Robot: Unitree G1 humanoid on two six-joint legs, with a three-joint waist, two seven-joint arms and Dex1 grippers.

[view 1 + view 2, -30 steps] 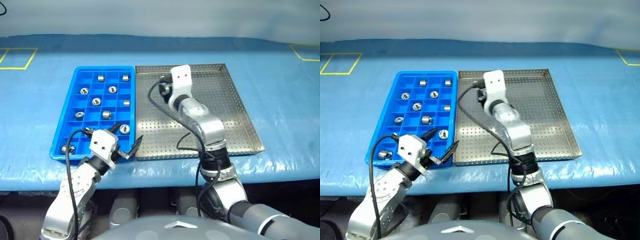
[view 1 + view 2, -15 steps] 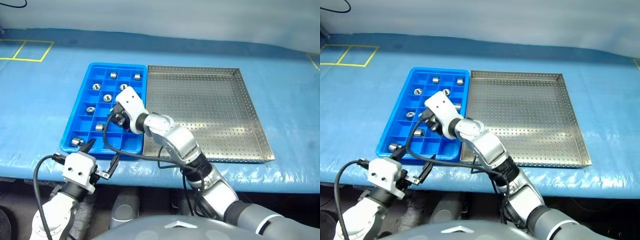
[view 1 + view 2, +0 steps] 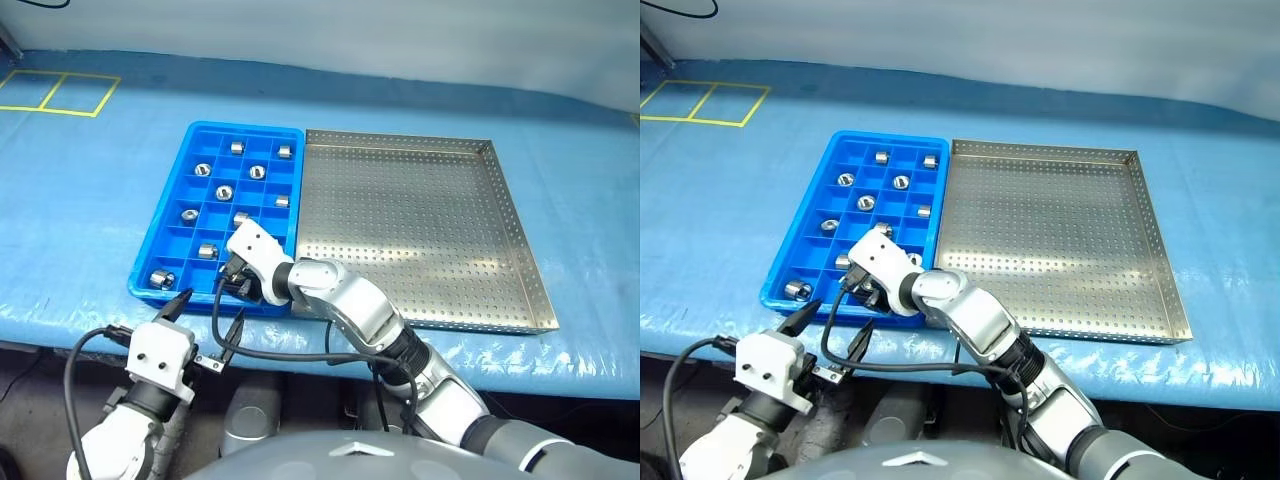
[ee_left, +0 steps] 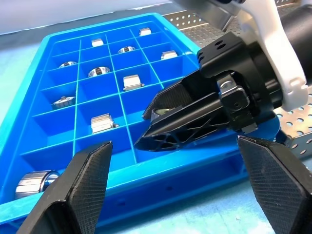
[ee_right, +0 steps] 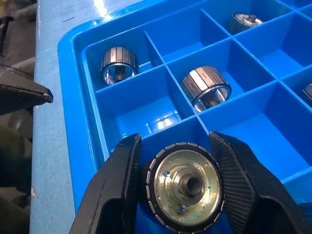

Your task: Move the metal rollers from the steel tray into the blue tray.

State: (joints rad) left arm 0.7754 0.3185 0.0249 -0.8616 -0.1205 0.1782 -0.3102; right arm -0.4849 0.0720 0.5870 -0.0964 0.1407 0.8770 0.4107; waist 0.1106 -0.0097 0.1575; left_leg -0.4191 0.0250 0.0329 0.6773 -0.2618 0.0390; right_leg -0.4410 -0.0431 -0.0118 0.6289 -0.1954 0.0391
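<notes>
Left gripper [image 3: 203, 322] is seen off the table's near edge, just in front of the blue tray [image 3: 152, 258]; its fingers [image 4: 80, 192] are spread wide and nothing is held between them.

The blue tray sits on the blue table cover [image 3: 70, 200], its long right side against the steel tray [image 3: 520, 245]. Eleven rollers are counted loose in its compartments: two in the far row [image 3: 237, 148] [image 3: 285, 151], then two more [image 3: 202, 170] [image 3: 258, 171], one in the middle column [image 3: 224, 193], one at the right column [image 3: 282, 201], two further toward the near side [image 3: 187, 212] [image 3: 241, 217], two in the second-nearest row [image 3: 208, 250], and one in the near left corner cell [image 3: 161, 277].

Right gripper [image 3: 237, 283] is reached across to the near end of the blue tray, angled down over the near row. A twelfth roller [image 5: 185, 184] is seated between its fingers [image 5: 114, 183]; both pads are seen against the roller's ribbed rim, with the bore facing the wrist camera. The roller is held just above a near-row cell, two along from the corner one; whether it touches the cell floor cannot be told.

The steel tray's perforated floor is bare.
</notes>
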